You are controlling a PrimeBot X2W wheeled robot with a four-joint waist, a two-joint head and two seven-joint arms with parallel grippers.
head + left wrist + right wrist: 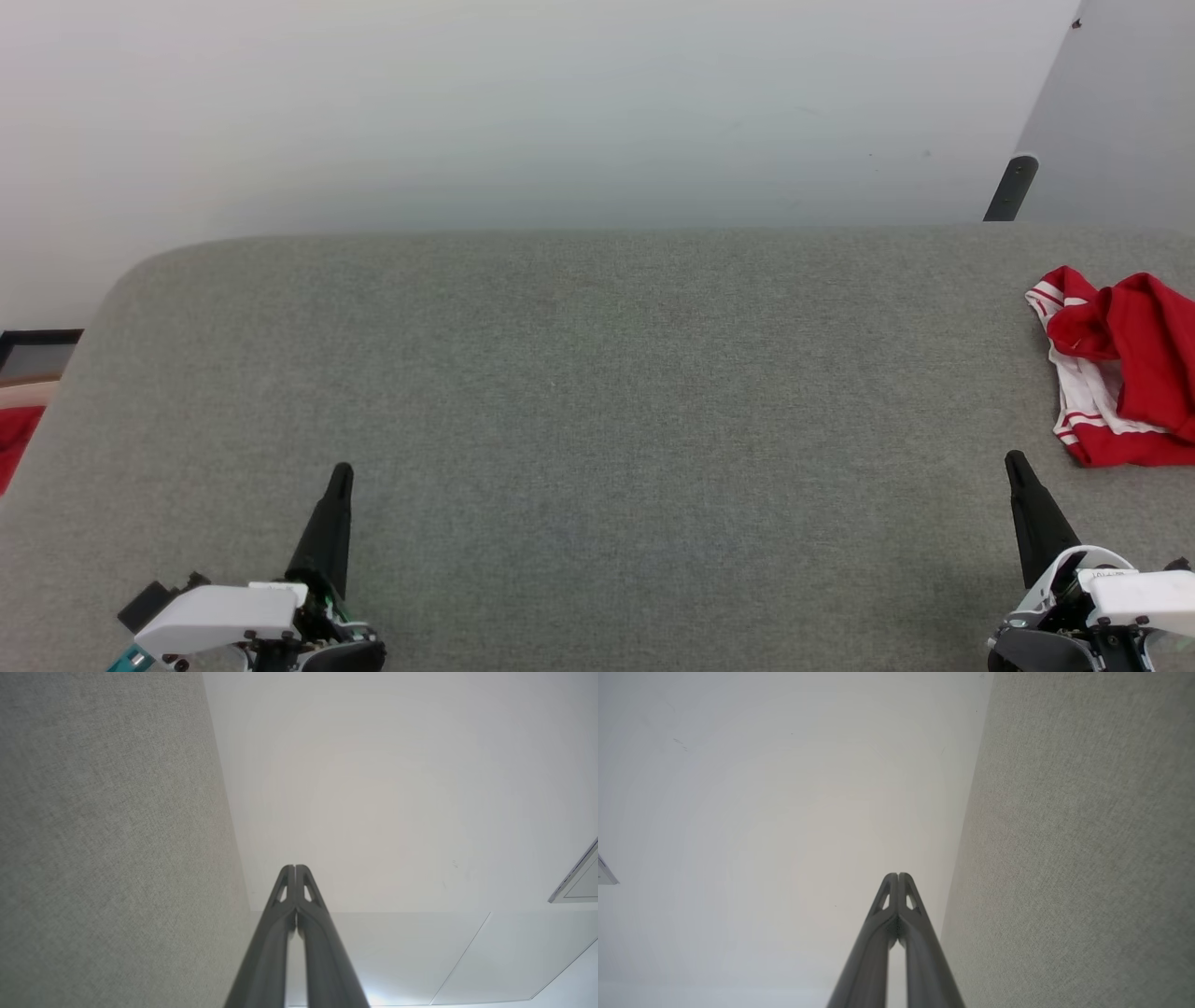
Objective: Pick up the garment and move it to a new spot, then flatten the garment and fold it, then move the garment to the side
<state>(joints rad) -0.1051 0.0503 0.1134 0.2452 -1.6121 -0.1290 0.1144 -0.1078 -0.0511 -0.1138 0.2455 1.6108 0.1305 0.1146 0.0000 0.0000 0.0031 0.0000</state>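
At lower left, the left gripper lies over the grey surface, fingers pressed together and holding nothing. At lower right, the right gripper is likewise closed and empty. Near its tip, ahead and to the right, lies the garment: crumpled red jersey, with a white sleeve edged in red stripes.

1. The left gripper sits low on the left, its fingers pointing forward and pressed together at the tips.
2. The right gripper mirrors it on the right, tips likewise meeting.
3. The white left wrist and right wrist lie level.
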